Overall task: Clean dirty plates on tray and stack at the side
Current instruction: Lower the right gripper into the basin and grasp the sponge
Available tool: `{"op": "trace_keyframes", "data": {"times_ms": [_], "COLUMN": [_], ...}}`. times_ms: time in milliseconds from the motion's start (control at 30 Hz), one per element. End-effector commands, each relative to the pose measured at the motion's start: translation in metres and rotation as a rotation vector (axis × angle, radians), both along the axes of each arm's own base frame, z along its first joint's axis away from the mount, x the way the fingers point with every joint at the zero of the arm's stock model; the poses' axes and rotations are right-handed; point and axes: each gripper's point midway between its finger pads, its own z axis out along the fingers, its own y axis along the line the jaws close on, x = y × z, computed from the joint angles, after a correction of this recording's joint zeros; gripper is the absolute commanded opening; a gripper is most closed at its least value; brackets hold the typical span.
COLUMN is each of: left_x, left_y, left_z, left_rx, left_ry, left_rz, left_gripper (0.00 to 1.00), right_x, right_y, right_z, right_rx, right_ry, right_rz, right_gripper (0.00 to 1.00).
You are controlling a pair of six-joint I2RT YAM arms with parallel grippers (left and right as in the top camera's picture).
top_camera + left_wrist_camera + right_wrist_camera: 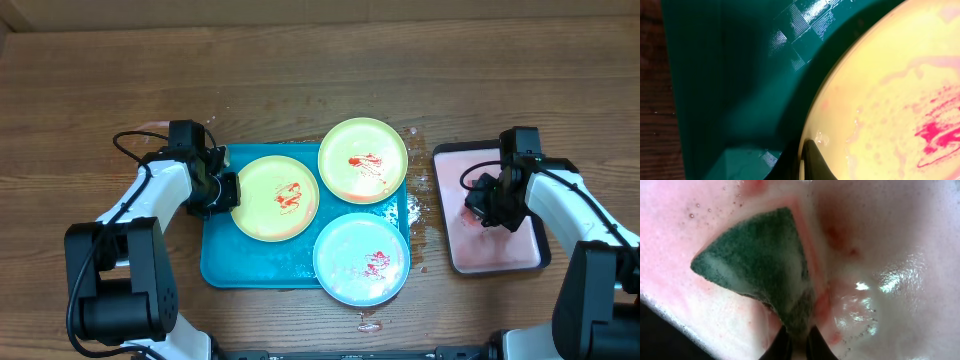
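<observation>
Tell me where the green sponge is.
The green sponge is pinched in the right gripper in the right wrist view, over the pink tray, right of the teal tray.

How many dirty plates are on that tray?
3: one yellow-green round plastic plate at the left of the teal rectangular plastic tray, a second yellow-green plate top right, a pale blue plate bottom right. None seems hidden.
</observation>
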Motion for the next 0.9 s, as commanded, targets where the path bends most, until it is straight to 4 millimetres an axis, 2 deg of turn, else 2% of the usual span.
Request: {"op": "trace_keyframes", "data": {"times_ms": [0,433,667,767,867], "left_x": [-0.012,-0.011,-0.011,-0.011,-0.011], "left_y": [0.009,0.009,0.009,0.009,0.008], "left_z": [-0.025,-0.024,-0.024,-0.024,-0.024], "left_rx": [0.044,0.044,0.044,0.044,0.037], "left_ry": [0.061,0.057,0.057,0.058,0.058], "left_rz": [0.007,0.007,0.007,0.01,0.01], "left_gripper": [0.04,0.04,0.04,0.04,0.04], "right_x": [0.006,0.032,0.033,0.022,0.01], "right_y": [-0.001,-0.016,-0.011,-0.005,-0.004], "right_z": [0.005,0.05,0.051,0.048,0.045], "right_rx": [-0.011,-0.103,-0.079,-0.048,-0.038], "right_ry": [-0.022,-0.193,-0.201,-0.159,-0.108], "right_rz": [0.025,0.029,0.044,0.048,0.045], "right_gripper": [0.04,0.04,0.05,0.1,0.2]}}
